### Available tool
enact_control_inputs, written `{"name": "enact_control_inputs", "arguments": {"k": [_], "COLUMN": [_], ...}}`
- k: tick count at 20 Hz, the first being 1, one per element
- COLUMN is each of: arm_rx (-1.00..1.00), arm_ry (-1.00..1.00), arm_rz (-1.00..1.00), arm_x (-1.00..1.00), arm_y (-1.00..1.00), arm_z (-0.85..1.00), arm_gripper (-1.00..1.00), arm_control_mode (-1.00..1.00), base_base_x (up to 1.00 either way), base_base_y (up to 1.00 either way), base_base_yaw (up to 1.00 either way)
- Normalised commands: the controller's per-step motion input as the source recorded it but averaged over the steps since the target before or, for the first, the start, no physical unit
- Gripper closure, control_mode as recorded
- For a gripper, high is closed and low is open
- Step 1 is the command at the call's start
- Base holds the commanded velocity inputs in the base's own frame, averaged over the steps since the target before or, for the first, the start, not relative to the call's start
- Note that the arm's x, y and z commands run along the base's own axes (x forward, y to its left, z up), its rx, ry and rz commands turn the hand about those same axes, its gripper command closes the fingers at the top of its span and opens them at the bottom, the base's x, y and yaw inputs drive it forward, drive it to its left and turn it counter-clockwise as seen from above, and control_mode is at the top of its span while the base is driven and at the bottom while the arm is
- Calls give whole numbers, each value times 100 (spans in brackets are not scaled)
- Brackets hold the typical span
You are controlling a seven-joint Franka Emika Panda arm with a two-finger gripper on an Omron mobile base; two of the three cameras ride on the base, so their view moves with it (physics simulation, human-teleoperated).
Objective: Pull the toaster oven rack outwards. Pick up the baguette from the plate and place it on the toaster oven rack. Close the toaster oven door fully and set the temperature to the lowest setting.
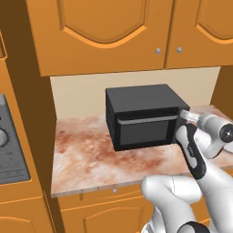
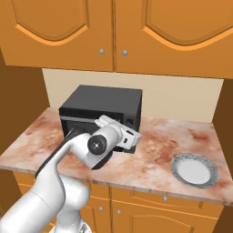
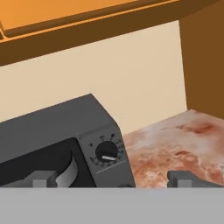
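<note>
Our jaws stand wide apart with nothing between them: in the hand view the two dark fingertips rise at the bottom edge, one at lower left and one at lower right, and the gripper points at the toaster oven's control strip. Just above and between the tips sits the temperature knob, a round black dial with a pale marker bar and a ring of ticks.

Moving outward, the toaster oven sits mid-frame on the marbled counter in the left base view, and the toaster oven door looks shut, its silver handle running along the top edge. In the right base view the plate lies at lower right on the counter, well apart from the oven, and it looks bare; we judge the baguette is already inside, with only the dial left to set.

The risks we see: with the jaws this wide, closing off-centre could pinch the panel or slip off the knob, and turning the wrong way would raise the setting instead of lowering it.

We cannot make out the tick labels or which end is lowest. The rack and baguette are hidden behind the dark glass, and our own wrist covers part of the control strip in both base views.
</note>
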Motion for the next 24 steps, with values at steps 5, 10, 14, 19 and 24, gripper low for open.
{"name": "enact_control_inputs", "arguments": {"k": [5, 10, 14, 19, 24], "arm_rx": [-4, -2, -1, 0, 0], "arm_ry": [-13, -10, -1, 0, 0], "arm_rz": [0, 0, 0, 0, 0], "arm_x": [0, 0, -1, 0, 0], "arm_y": [4, 0, 0, 0, 0], "arm_z": [-14, -16, -16, -9, -7], "arm_gripper": [-100, -100, -100, -100, -100], "arm_control_mode": [-100, -100, -100, -100, -100], "base_base_x": [0, 0, 0, 0, 0], "base_base_y": [0, 0, 0, 0, 0], "base_base_yaw": [0, 0, 0, 0, 0]}}
